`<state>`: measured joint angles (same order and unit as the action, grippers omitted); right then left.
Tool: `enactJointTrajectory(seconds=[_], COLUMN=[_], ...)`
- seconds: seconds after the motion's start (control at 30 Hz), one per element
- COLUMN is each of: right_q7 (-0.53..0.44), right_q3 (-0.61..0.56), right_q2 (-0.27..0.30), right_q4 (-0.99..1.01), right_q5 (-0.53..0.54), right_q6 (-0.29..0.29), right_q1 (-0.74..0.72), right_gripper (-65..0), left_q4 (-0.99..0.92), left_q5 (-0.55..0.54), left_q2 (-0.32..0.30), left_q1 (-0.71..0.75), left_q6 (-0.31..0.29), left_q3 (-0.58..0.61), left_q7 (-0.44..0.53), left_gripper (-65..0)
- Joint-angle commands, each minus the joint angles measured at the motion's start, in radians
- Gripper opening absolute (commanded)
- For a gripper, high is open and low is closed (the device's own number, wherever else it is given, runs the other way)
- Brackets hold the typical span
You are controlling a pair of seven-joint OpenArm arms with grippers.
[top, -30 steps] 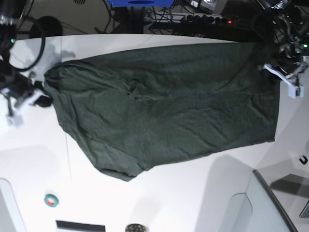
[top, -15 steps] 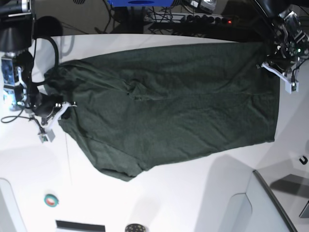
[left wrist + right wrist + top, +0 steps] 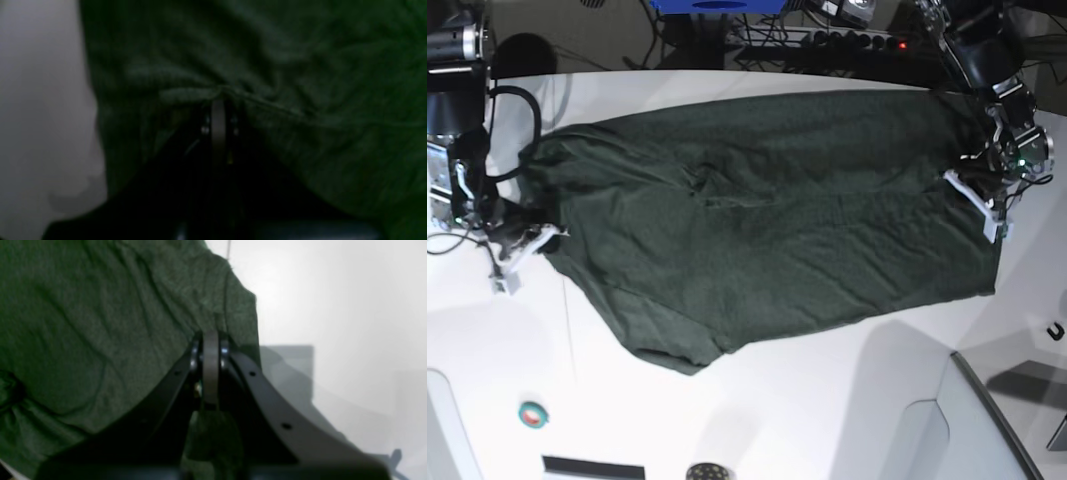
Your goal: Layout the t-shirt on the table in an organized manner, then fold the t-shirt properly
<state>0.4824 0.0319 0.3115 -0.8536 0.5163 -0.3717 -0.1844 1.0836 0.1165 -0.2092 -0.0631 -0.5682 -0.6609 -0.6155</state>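
One dark forest-green knit t-shirt, two end effectors, one white worktop.
Shirt lies spread, long axis left-right in base view; left end effector and right end effector each pinch an opposite edge.

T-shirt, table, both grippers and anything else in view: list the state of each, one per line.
t-shirt: spread mostly flat across the table, wrinkled, pinched at both ends.
table: white, partly covered by the shirt.
left gripper: shut on the shirt's edge.
right gripper: shut on the shirt's opposite edge.
tape roll: lying flat near the table's front edge, apart from the shirt.
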Motion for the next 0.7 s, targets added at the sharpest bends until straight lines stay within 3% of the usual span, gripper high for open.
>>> enactJointTrajectory(seconds=[0.0, 0.2, 0.37, 0.67], right_q7=[0.005, 0.000, -0.001, -0.001], right_q3=[0.020, 0.067, 0.069, 0.130], right_q2=[0.028, 0.061, 0.068, 0.059], right_q4=[0.000, 0.001, 0.007, -0.085], right_q5=[-0.026, -0.026, -0.026, -0.026], right_q6=[0.046, 0.067, 0.069, 0.089], right_q1=[0.001, 0.016, 0.024, 0.085], right_gripper=[-64.8, -64.8, -64.8, -64.8], left_q4=[-0.009, -0.053, -0.053, -0.047], left_q5=[-0.001, -0.001, -0.008, -0.010], left_q2=[-0.017, -0.020, -0.020, -0.020], left_q1=[-0.017, -0.070, -0.096, -0.139], left_q6=[0.000, 0.001, 0.093, 0.096], left_q3=[0.007, 0.063, 0.152, 0.174], left_q7=[-0.001, -0.001, 0.001, -0.005], left_gripper=[-65.0, -65.0, -65.0, -65.0])
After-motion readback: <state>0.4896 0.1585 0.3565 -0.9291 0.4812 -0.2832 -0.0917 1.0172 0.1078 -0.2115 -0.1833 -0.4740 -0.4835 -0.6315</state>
